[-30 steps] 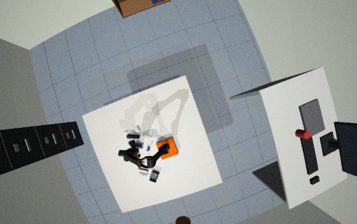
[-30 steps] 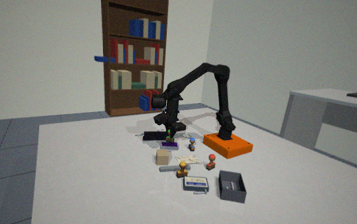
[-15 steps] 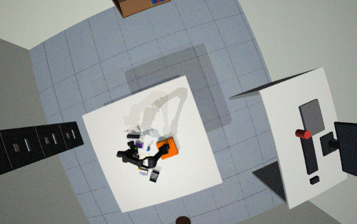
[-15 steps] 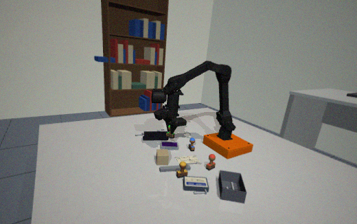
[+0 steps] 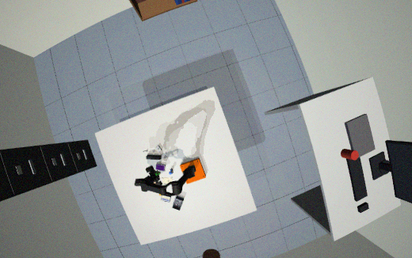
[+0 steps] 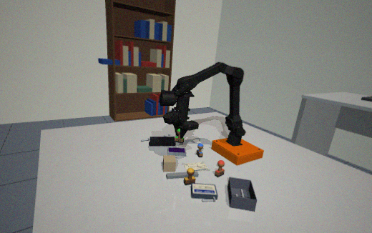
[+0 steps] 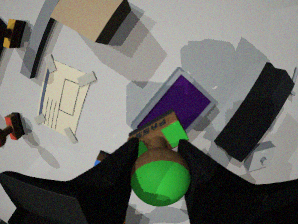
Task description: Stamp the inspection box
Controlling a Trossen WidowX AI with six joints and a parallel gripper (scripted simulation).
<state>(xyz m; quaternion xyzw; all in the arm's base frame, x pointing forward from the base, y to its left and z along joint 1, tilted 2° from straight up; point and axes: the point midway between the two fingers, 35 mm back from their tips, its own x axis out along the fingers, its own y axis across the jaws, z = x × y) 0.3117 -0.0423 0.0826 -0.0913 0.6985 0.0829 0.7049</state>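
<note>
My gripper (image 7: 158, 144) (image 6: 179, 135) is shut on the green-knobbed PASS stamp (image 7: 161, 182) (image 6: 179, 131), whose wooden block shows PASS lettering. The stamp is held above the table; in the wrist view its block overlaps the near edge of the purple ink pad (image 7: 190, 97) (image 6: 177, 150) (image 5: 160, 167). Its underside is hidden. The cream card (image 7: 76, 122) (image 6: 196, 166) lies flat left of the pad in the wrist view, with pale pieces at its corners. Its outlined inspection box (image 7: 62, 94) shows no print.
A tan block (image 7: 90, 17) (image 6: 169, 164) and grey bar (image 6: 180, 175) lie near the card. Red (image 6: 220, 168), yellow (image 6: 190, 176) and blue (image 6: 200, 150) stamps stand around it. A black block (image 7: 255, 112) (image 6: 162, 141) is beyond the pad. A dark tray (image 6: 232, 194) and a labelled case (image 6: 204, 191) are in front.
</note>
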